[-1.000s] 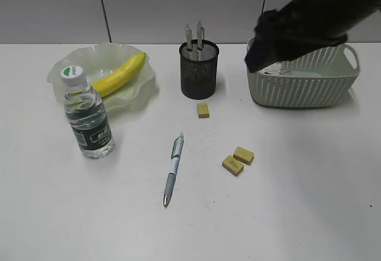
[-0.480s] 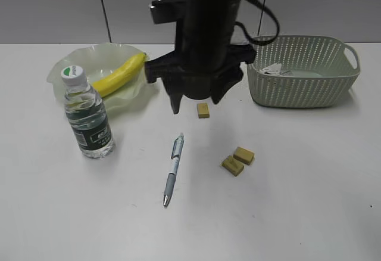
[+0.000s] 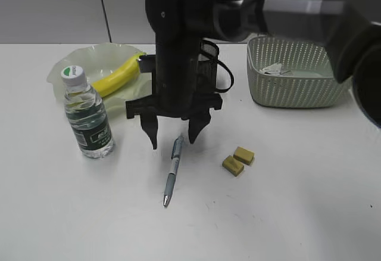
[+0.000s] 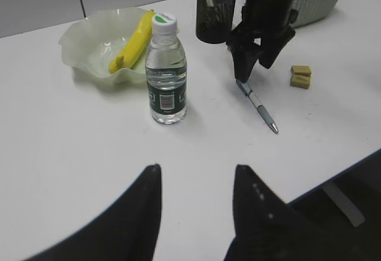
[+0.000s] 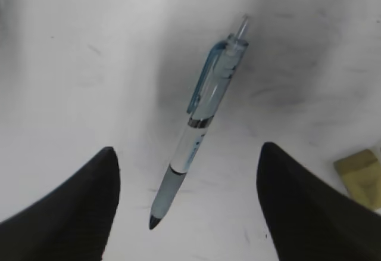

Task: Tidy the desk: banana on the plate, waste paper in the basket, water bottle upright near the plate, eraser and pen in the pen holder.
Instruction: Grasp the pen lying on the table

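My black hand (image 3: 174, 137) hangs over a pale-blue-and-white pen (image 3: 172, 169) on the white table (image 3: 286, 213); yellow banana (image 3: 119, 75), pale green plate (image 3: 89, 58).

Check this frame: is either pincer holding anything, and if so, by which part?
Nothing is held. The right pincer stands open above the pen, which lies flat on the desk. The left pincer is open over bare tabletop.

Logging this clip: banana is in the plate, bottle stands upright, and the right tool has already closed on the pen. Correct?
Not quite. The right tool is open, straddling the pen that lies on the desk, as the right wrist view shows. Banana in plate and upright bottle are right.
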